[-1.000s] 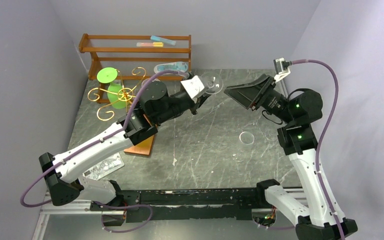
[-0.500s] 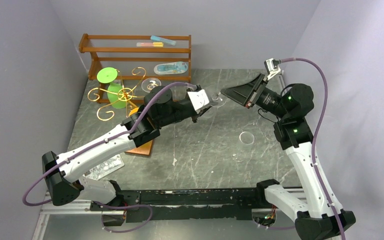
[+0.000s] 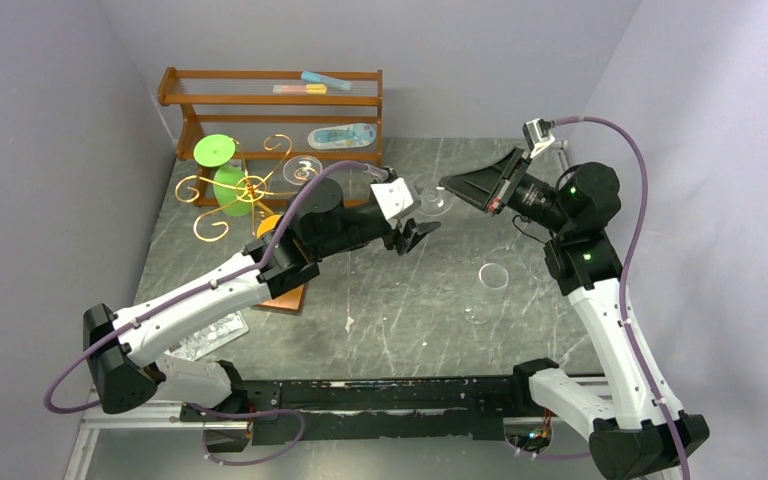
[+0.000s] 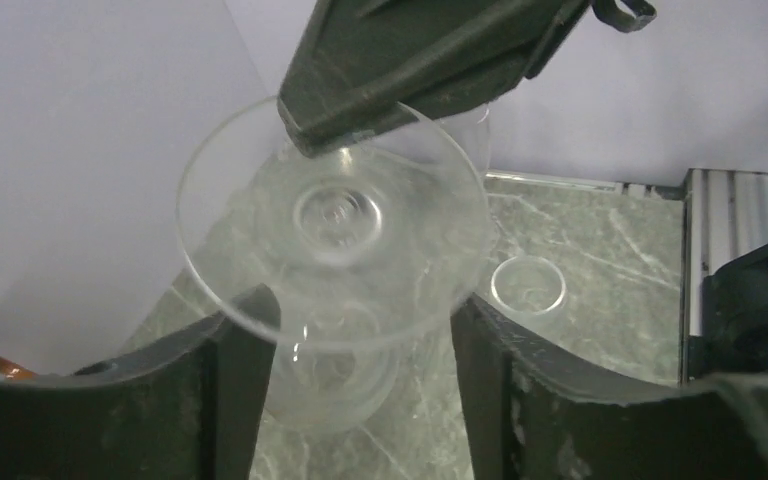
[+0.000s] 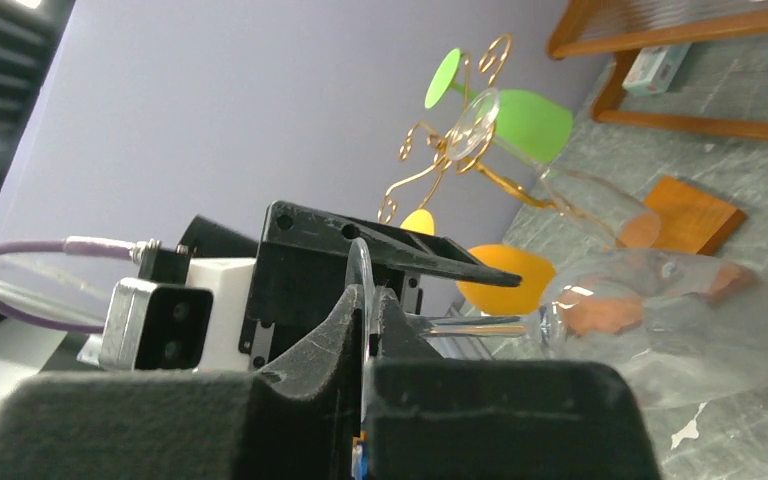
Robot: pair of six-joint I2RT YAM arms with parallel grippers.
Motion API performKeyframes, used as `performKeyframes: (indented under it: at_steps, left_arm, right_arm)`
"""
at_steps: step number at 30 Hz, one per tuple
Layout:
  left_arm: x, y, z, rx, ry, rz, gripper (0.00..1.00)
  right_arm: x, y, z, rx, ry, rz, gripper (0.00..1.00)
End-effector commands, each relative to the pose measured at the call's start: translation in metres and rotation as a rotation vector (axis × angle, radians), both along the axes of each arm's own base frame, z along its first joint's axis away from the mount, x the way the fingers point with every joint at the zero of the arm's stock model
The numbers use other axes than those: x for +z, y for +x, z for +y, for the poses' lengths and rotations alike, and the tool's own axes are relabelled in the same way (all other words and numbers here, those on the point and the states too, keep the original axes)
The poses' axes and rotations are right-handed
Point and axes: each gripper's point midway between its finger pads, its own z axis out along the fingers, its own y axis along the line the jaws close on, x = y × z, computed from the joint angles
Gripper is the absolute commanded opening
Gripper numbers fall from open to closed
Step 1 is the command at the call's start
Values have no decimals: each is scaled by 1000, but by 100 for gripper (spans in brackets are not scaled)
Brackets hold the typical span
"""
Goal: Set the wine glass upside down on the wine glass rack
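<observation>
A clear wine glass [image 3: 428, 200] hangs upside down in the air over the table's middle back. My right gripper [image 3: 447, 187] is shut on the rim of its round foot [image 4: 335, 215], the thin disc pinched between the pads [image 5: 368, 295]. My left gripper [image 3: 410, 235] is open; in its wrist view its fingers [image 4: 245, 345] stand apart either side of the stem and bowl. The bowl [image 5: 680, 315] points down toward the table. The wine glass rack [image 3: 245, 190] is a gold scroll stand at the left back. A green glass [image 3: 222, 170] hangs upside down on the rack.
A brown wooden shelf unit [image 3: 270, 100] with small packets stands behind the rack. An orange-brown wooden board [image 3: 285, 290] lies under my left forearm. A small clear ring-shaped glass [image 3: 493, 276] sits on the table at right. Clear plastic packaging [image 3: 205, 335] lies near the left base.
My right gripper moved in and shut on the glass's foot. My left gripper let go of the glass, opened and dropped slightly toward the table.
</observation>
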Motion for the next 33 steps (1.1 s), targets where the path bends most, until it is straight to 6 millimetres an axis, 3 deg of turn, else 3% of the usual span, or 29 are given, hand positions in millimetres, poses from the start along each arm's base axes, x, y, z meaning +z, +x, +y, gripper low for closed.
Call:
performKeyframes:
  at_steps: [1,8,14,19,23,33]
  left_arm:
    - [20,-3,14,54,-124,71,77]
    - [35,-24,29,46,-272,347,96]
    - [64,-37,33,28,-452,666,96]
    - [58,-25,26,74,-448,839,93]
    - [43,-4,24,135,-420,896,84]
    - [39,-9,15,-6,-379,974,45]
  right_arm:
    - [1,11,-7,-90,2,-11,0]
    - [-8,21,-15,-177,1,3,0]
    - [-7,17,-14,-164,6,-55,0]
    - [0,7,-13,-135,19,-123,0]
    - [4,0,-12,-111,23,-158,0]
    - [-4,-2,-7,-64,37,-142,0]
